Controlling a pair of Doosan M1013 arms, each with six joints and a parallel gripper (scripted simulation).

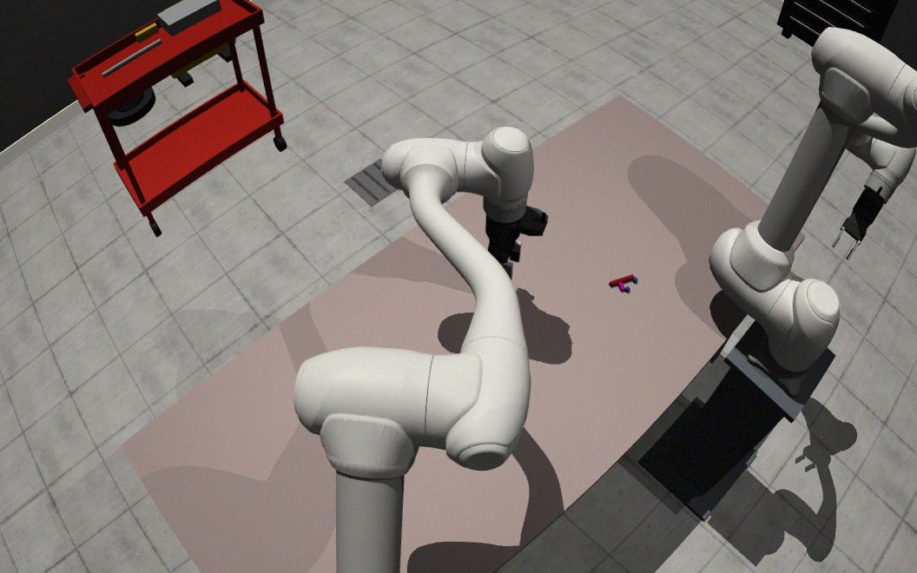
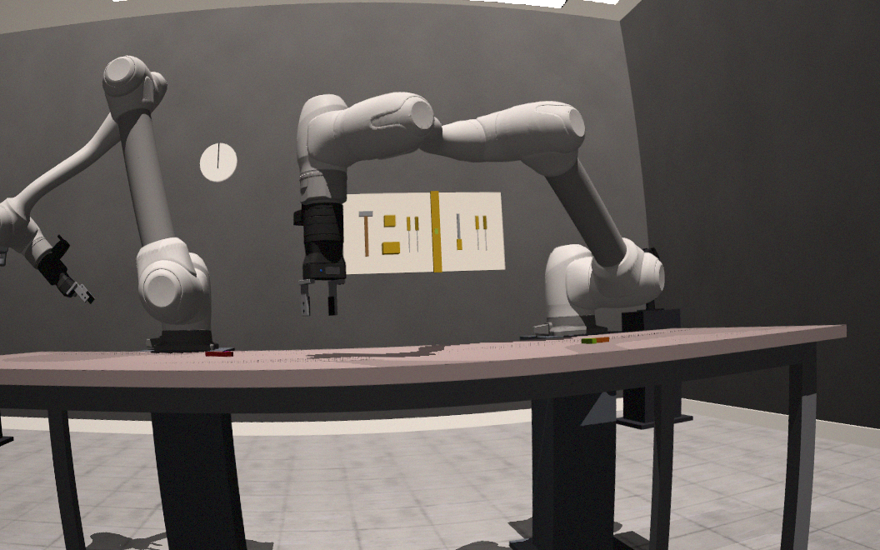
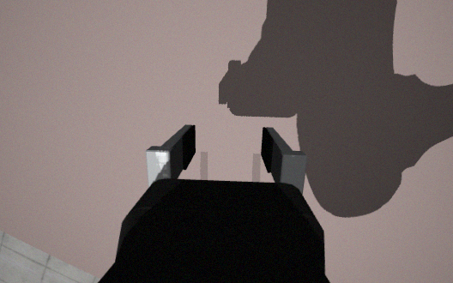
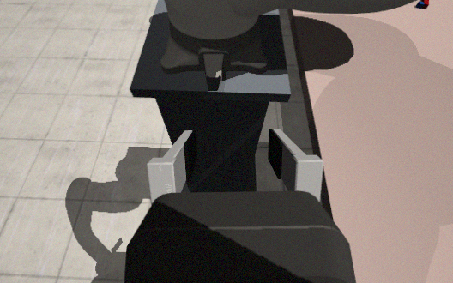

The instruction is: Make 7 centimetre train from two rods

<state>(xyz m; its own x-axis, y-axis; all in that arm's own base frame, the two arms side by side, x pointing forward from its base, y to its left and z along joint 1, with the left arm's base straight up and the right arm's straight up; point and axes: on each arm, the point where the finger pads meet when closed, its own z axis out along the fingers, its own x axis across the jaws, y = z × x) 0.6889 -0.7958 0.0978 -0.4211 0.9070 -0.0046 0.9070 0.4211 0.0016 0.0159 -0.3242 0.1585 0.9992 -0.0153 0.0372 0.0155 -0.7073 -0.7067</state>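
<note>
A red rod lies flat on the table. A blue rod is at its right end and a magenta rod beside it in the top view; another blue rod is at the magenta rod's end. Contact there is too small to tell. A lime rod and an orange rod lie close together at the table's other side; the left arm hides them in the top view. My left gripper is open and empty, high above the table between both groups. My right gripper is open and empty, off the table.
The pink table top carries both rod groups. The right arm's pedestal stands at the table's edge near the red rod. The left arm reaches across the table's middle. A red cart stands on the floor beyond the table.
</note>
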